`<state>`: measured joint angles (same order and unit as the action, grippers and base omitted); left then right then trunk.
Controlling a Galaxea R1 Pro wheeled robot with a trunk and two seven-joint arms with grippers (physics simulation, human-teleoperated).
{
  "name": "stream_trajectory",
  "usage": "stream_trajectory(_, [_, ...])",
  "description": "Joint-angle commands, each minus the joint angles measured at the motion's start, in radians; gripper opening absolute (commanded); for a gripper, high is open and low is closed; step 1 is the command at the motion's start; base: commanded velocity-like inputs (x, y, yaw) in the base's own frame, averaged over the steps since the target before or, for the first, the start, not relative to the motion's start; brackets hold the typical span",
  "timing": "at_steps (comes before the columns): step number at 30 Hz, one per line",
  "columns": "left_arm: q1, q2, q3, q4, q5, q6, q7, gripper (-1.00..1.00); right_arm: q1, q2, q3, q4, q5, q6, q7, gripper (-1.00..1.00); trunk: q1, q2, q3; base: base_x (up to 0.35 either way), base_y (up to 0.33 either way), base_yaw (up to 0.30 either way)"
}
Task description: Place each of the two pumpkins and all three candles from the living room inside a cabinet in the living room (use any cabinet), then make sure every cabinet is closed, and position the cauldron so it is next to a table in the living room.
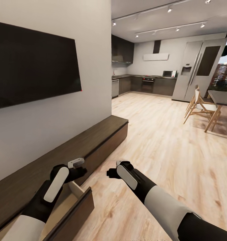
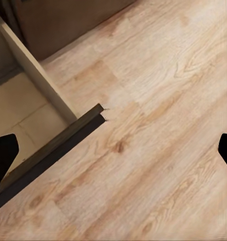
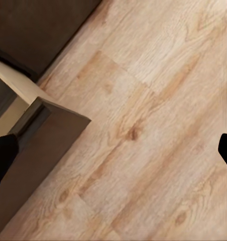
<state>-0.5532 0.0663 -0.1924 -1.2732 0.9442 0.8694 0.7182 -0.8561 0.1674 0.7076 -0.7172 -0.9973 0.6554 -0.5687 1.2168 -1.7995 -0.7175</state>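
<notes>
One drawer [image 1: 71, 209] of the long dark cabinet [image 1: 93, 140] stands pulled out at the robot's near left, its light tan inside bare in the left wrist view. Both grippers hover over the wood floor [image 1: 166, 147] beside it, the left gripper [image 1: 80, 167] above the drawer's far corner and the right gripper [image 1: 114, 170] just beside it, each with fingers spread apart and holding nothing. Above the cabinet hangs a dark television [image 1: 33, 63], and a kitchen and a dining table [image 1: 222, 97] with chairs lie well beyond.
</notes>
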Motion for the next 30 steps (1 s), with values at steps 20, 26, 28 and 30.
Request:
stream_trajectory(20, [-0.001,0.003,-0.001,-0.005,0.01,0.0,0.01,1.0,-0.001,-0.001,0.002,0.0,-0.01,0.0,-0.01,1.0,0.0,-0.001,-0.001,0.0,0.0,-0.28])
stream_trajectory(26, [-0.001,0.003,-0.001,-0.006,0.01,0.0,0.01,1.0,-0.001,-0.001,0.001,0.0,-0.01,0.0,-0.01,1.0,0.0,-0.001,-0.001,0.0,0.0,-0.28])
stream_trajectory(28, [-0.001,0.003,-0.002,-0.006,0.01,0.0,0.01,1.0,-0.001,-0.001,0.001,0.0,-0.01,0.0,-0.009,1.0,0.0,-0.001,-0.001,0.0,0.0,-0.28])
stream_trajectory(30, [-0.001,0.003,-0.003,-0.006,0.01,0.0,0.01,1.0,-0.001,-0.001,0.001,0.0,-0.01,0.0,-0.009,1.0,0.0,-0.001,-0.001,0.0,0.0,-0.28])
